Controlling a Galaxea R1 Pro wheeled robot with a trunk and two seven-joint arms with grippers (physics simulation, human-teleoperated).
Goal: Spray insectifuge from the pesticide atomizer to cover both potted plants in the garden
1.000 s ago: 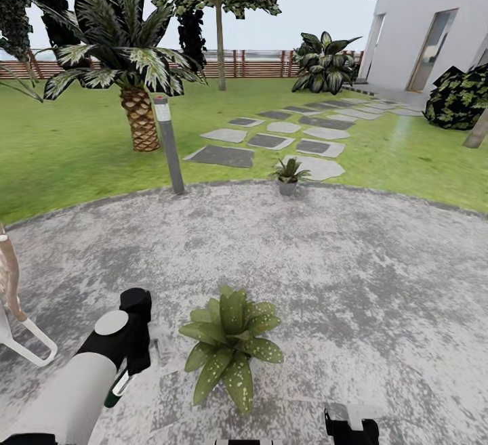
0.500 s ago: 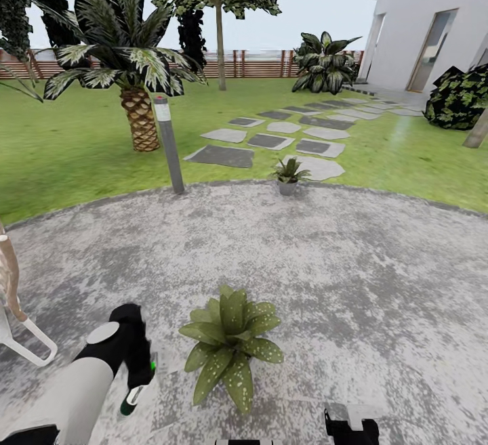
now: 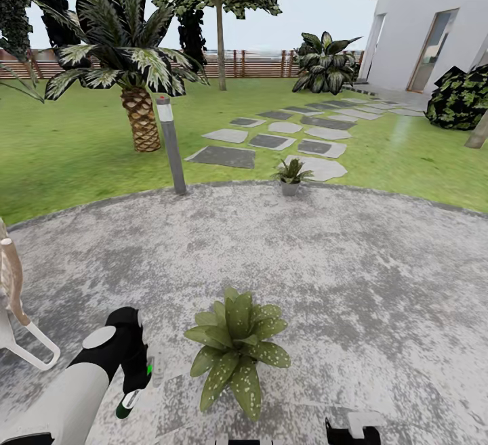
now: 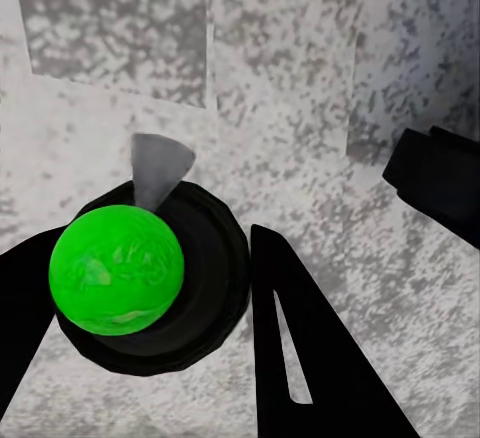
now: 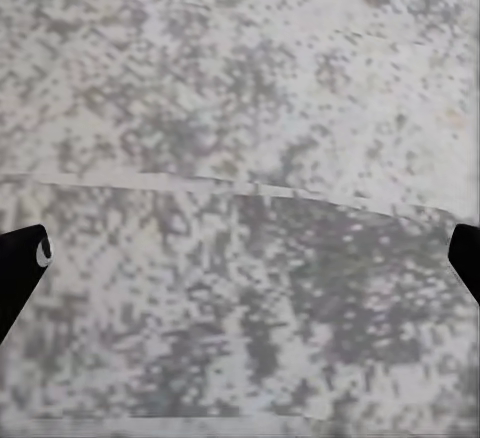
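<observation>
Left gripper (image 4: 150, 288) fingers clamped on pesticide atomizer (image 3: 127, 403), held low beside near potted plant (image 3: 237, 350) on patio (image 3: 352, 262). Right gripper (image 5: 240, 258) fingers apart, empty. Pickup done; spraying judged unfinished. Far potted plant (image 3: 291, 175) at patio edge, well apart.

No readable text, labels, brands, numbers or signs anywhere: nothing legible on the slim grey post lamp (image 3: 171, 143), the white rendered house wall (image 3: 413, 22), or the green-capped black-based atomizer bottle (image 4: 117, 270).
</observation>
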